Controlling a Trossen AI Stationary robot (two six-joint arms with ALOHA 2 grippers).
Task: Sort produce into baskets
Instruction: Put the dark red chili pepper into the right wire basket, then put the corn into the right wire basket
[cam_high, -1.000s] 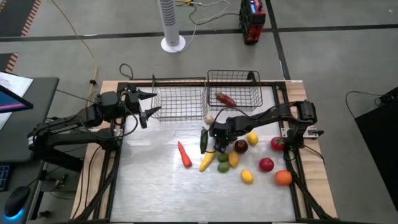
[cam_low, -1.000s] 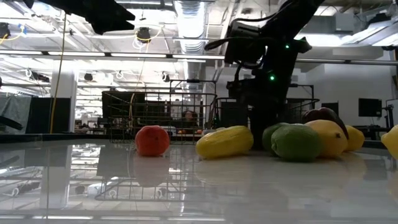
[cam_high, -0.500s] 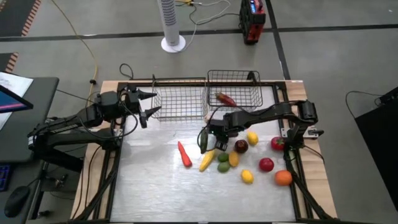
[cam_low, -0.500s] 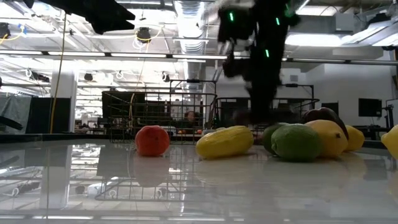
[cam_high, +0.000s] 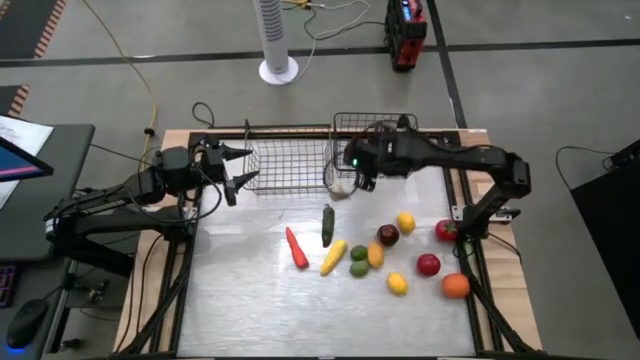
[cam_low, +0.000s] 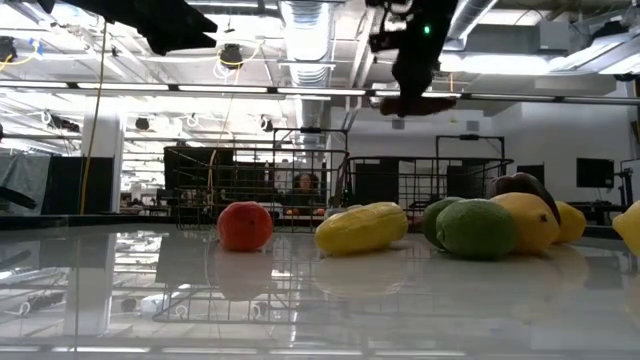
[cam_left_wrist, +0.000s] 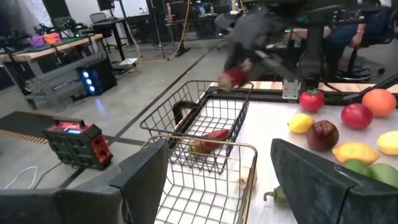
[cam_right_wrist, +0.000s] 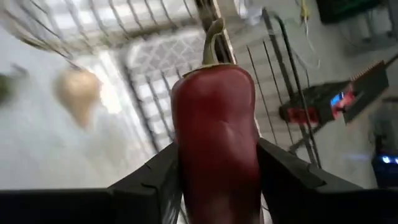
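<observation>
Above the darker basket at the table's far edge, the right gripper pinches a red pepper — not yet dropped; one red piece already lies inside; about a dozen produce pieces remain; the left gripper, spread, waits beside the lighter basket.

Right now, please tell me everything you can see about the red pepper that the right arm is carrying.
The red pepper is a long, dark red toy with a smooth, glossy skin, plastic by its look, and a thin greenish stem at its far end. The right pincer is shut on it, one dark finger pressing each side. It hangs in the air, touching nothing else, over the near edge of the darker basket. Another red piece already lies inside that basket.
</observation>
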